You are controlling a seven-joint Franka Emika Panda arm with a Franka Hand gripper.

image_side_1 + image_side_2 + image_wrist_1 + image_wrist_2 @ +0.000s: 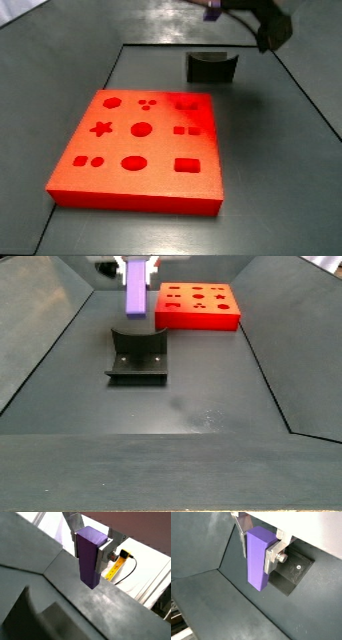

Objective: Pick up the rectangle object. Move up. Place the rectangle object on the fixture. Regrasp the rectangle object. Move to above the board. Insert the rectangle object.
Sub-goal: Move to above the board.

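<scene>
Behind the fixture, well apart from it, sits the board [198, 304]; it's in play next. Next down in size: the fixture [138, 354] on the floor, recess facing up. The gripper [134, 266] hangs above it, jaws closed on the rectangle object [136, 296], pinching its upper end so the block hangs tilted, well off vertical. In both wrist views the pads [272, 553] clamp the block's sides near the top, lower end free.

My read: you've just regrasped the block at the fixture and are lifting it away. Block looks just above the recess, no longer seated; contact can't be confirmed. Carry the block up and away from the fixture. Don't release until it bottoms out in the board, or I'd expect it to tip. In the side view [211, 66] the block is mostly cropped, so trust the wrist views.
</scene>
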